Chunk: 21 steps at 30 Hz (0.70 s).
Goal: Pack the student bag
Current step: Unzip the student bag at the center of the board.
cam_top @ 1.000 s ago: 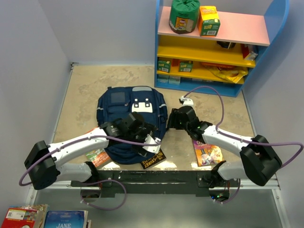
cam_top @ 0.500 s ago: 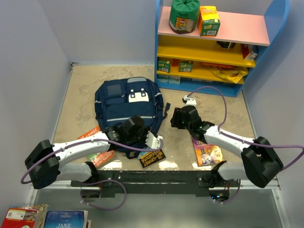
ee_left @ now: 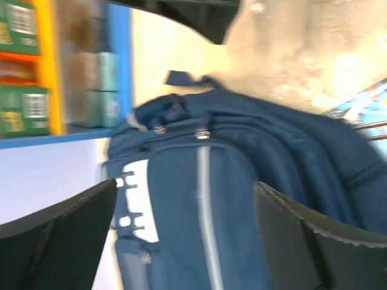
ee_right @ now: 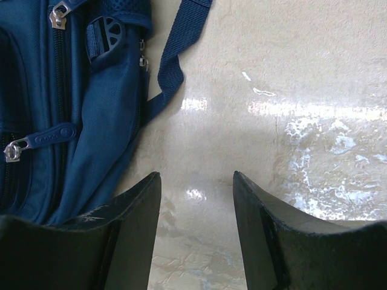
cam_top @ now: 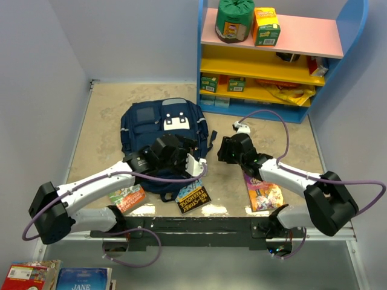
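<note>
The student bag (cam_top: 158, 128), navy blue with white patches, lies flat on its back in the middle of the table, its top towards the shelf. My left gripper (cam_top: 179, 152) hovers over the bag's near end. In the left wrist view the left gripper (ee_left: 184, 199) stands wide open, with the bag's front panel (ee_left: 199, 205) seen between the fingers and nothing gripped. My right gripper (cam_top: 225, 151) is low over bare table just right of the bag. In the right wrist view the right gripper (ee_right: 196, 184) is open and empty, beside the bag's side (ee_right: 91, 115) and a loose strap (ee_right: 175, 60).
A black lettered card (cam_top: 192, 198) and a colourful booklet (cam_top: 127, 196) lie near the table's front edge by the bag. Another booklet (cam_top: 264, 194) lies under the right arm. A blue, yellow and pink shelf (cam_top: 272, 60) with boxes stands at the back right.
The bag went from slumped near the front to lying flat farther back, then stayed. The left gripper rose and moved back over the bag's near end. The right gripper barely moved.
</note>
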Each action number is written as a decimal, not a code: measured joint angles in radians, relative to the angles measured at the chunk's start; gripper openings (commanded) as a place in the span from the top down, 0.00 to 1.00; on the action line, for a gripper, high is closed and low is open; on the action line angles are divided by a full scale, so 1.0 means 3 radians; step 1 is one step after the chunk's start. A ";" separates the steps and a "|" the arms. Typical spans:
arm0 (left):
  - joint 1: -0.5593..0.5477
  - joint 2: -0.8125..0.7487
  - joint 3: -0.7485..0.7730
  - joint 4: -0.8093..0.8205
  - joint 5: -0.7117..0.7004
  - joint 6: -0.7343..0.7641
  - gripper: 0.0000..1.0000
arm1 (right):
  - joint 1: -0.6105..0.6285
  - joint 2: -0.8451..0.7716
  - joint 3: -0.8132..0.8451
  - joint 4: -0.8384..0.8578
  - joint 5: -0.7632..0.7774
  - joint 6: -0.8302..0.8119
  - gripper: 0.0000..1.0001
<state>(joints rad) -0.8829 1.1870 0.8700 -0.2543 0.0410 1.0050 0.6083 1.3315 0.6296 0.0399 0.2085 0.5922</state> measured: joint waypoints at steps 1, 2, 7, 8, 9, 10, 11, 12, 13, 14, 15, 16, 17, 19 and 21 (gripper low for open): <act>-0.0004 0.0024 -0.0024 -0.0006 0.0024 -0.0046 0.00 | 0.0000 -0.0001 0.0000 0.0001 -0.0001 0.0000 0.45; -0.0004 0.0057 -0.0047 -0.0006 0.0048 -0.0092 0.00 | 0.0000 -0.0004 0.0000 0.0001 -0.0001 0.0000 0.45; -0.0014 0.0206 -0.0126 0.0078 0.0067 -0.0357 0.00 | 0.0000 -0.0067 0.0000 0.0019 -0.0003 0.0001 0.46; -0.0014 0.0229 -0.0154 0.0130 0.0045 -0.0415 0.00 | 0.0000 -0.0083 0.0000 0.0025 -0.0001 0.0001 0.46; -0.0014 0.0254 -0.0178 0.0182 0.0023 -0.0469 0.00 | 0.0000 -0.0098 0.0000 0.0032 -0.0001 0.0000 0.46; -0.0014 0.0281 -0.0193 0.0228 0.0009 -0.0525 0.00 | 0.0000 -0.0106 0.0000 0.0036 -0.0003 0.0000 0.46; -0.0014 0.0314 -0.0211 0.0280 -0.0008 -0.0594 0.00 | 0.0000 -0.0108 0.0000 0.0045 -0.0003 -0.0001 0.46; -0.0013 0.0351 -0.0224 0.0317 -0.0018 -0.0668 0.00 | 0.0000 -0.0108 0.0000 0.0048 -0.0005 -0.0001 0.46; -0.0014 0.0380 -0.0235 0.0346 -0.0029 -0.0727 0.00 | 0.0000 -0.0111 0.0000 0.0048 -0.0006 -0.0001 0.46; -0.0014 0.0398 -0.0248 0.0370 -0.0037 -0.0771 0.04 | 0.0000 -0.0118 -0.0003 0.0048 -0.0008 -0.0001 0.46; -0.0013 0.0412 -0.0273 0.0417 -0.0047 -0.0832 0.08 | -0.0001 -0.0131 -0.0005 0.0048 -0.0010 -0.0001 0.47; -0.0011 0.0423 -0.0298 0.0454 -0.0062 -0.0888 0.12 | -0.0001 -0.0144 -0.0005 0.0050 -0.0015 -0.0001 0.47; -0.0005 0.0436 -0.0322 0.0490 -0.0083 -0.0959 0.21 | -0.0003 -0.0156 -0.0005 0.0056 -0.0032 -0.0003 0.48; 0.0023 0.0469 -0.0332 0.0526 -0.0122 -0.1088 0.23 | -0.0003 -0.0169 -0.0006 0.0074 -0.0053 -0.0003 0.48; 0.0088 0.0501 -0.0332 0.0570 -0.0151 -0.1230 0.23 | -0.0003 -0.0179 -0.0010 0.0097 -0.0064 -0.0003 0.48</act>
<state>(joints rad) -0.8566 1.3373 0.7704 -0.0834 -0.0044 0.6361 0.6075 1.2778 0.6266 0.0689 0.1894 0.5915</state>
